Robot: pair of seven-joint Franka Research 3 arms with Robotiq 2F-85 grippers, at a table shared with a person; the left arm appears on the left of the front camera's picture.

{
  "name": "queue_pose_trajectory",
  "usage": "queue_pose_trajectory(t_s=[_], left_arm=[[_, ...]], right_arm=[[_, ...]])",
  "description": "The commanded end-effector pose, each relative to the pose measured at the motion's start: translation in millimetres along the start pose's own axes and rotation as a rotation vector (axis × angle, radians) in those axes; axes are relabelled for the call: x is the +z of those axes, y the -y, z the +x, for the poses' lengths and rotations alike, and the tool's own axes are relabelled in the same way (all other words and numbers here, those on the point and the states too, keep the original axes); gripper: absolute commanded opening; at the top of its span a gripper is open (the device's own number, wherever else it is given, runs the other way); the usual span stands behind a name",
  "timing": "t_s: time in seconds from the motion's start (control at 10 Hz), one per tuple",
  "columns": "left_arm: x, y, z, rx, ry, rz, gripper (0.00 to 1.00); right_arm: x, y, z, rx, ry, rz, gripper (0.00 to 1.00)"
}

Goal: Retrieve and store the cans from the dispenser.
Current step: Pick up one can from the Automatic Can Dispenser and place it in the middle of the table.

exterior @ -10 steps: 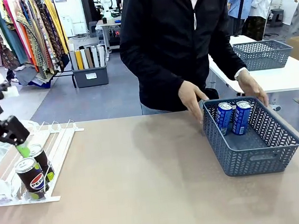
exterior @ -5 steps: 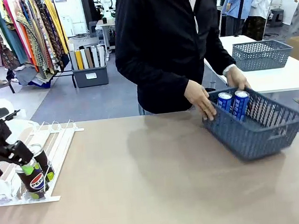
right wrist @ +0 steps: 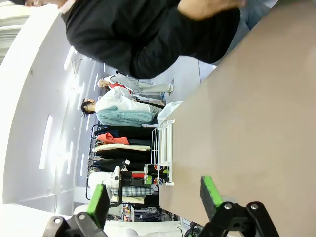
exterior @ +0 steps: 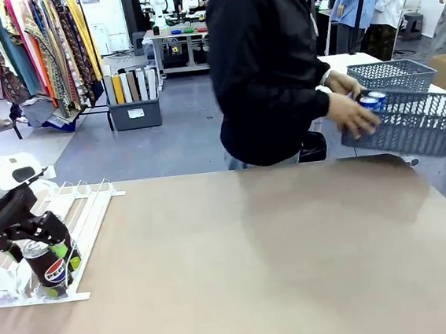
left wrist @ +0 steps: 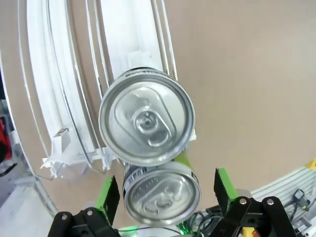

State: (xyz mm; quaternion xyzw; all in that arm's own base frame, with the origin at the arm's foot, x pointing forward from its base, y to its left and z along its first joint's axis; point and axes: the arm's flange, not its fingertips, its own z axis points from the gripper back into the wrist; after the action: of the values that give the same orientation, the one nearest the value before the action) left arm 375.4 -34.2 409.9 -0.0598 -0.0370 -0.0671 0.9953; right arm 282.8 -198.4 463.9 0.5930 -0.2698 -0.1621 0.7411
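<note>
The left gripper (exterior: 37,249) hides much of the rear can (exterior: 72,256). A blurred hand (exterior: 352,113) partly covers the cans (exterior: 373,101) in the basket (exterior: 416,125)

Basket (exterior: 408,121) lifted off table (exterior: 256,266); left hand (exterior: 35,250) lowered.

Open tabletop (exterior: 255,251) stretches right of the dispenser (exterior: 85,208), whose low end two cans (exterior: 53,270) block.

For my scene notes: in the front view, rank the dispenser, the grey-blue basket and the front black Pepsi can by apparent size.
1. dispenser
2. basket, though it is farther off, so its true size is unsure
3. black Pepsi can
</note>
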Motion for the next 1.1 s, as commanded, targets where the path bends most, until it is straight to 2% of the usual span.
queue_pose_trajectory(t_s=[0.0, 0.3, 0.4, 0.5, 0.6, 1.0], left_arm=[[-13.5, 2.7, -5.8, 0.029, 0.001, 0.019, 1.00], [-14.1, 2.4, -3.1, 0.048, -0.003, 0.010, 1.00], [-13.5, 1.4, -2.4, 0.060, -0.004, 0.016, 0.87], [-13.8, 2.3, -1.2, 0.075, -0.002, 0.028, 0.28], [-13.4, 3.0, -1.8, 0.075, 0.008, 0.031, 0.00], [-12.7, 1.6, -0.6, 0.086, 0.022, 0.044, 0.00]], right_arm=[[1.2, -2.6, 0.1, -0.001, 0.002, 0.012, 1.00], [1.2, -2.6, 0.1, -0.001, 0.002, 0.012, 1.00], [1.2, -2.6, 0.1, -0.001, 0.002, 0.012, 1.00], [1.2, -2.6, 0.1, -0.001, 0.002, 0.012, 1.00], [1.2, -2.6, 0.1, -0.001, 0.002, 0.012, 1.00], [1.2, -2.6, 0.1, -0.001, 0.002, 0.012, 1.00]])
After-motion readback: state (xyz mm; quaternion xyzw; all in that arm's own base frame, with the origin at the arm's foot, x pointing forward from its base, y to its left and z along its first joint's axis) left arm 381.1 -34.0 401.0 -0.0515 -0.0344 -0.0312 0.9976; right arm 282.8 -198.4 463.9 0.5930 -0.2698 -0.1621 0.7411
